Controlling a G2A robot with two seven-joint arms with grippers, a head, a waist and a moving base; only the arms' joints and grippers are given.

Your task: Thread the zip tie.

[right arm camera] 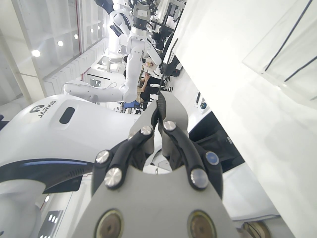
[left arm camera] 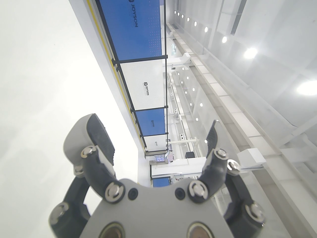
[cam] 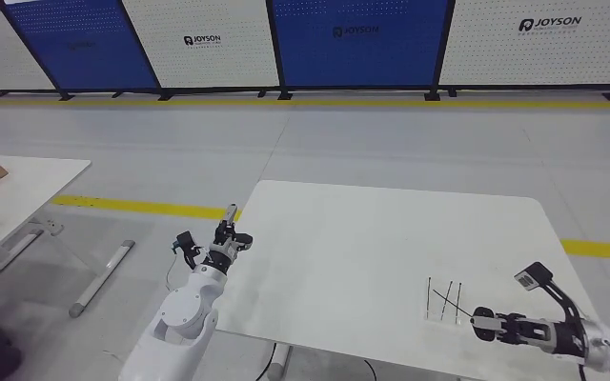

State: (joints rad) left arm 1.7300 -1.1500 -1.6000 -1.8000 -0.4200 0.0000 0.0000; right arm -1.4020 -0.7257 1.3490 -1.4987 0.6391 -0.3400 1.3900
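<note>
Item 1, zip tie [right arm camera: 168, 68]: a thin black strap, pinched at one end between the pressed-together fingers of the right claw [right arm camera: 158, 100]. Its long free end is left projecting beyond the fingertips, judged so that a length is available for feeding. Whether the head or the tail is gripped cannot be told. Item 2, right claw: stationed low at the near edge of the desk [cam: 381, 257], just beside the clear tray [right arm camera: 297, 50], close to where the stock is stored. Item 3, spare zip ties [cam: 445, 297]: black straps laid flat in the tray near the desk's right front corner, 2 being seen in the right wrist view. They are apparently contained there to prevent scattering and to lie within the right arm's reach. Item 4, left claw [left arm camera: 154, 125]: spread wide and holding nothing, positioned at the desk's left edge, well apart from the tray and from the right claw. The open stance is judged to be readiness for receiving the strap's other end. Threading is not yet begun; no loop is formed.
</note>
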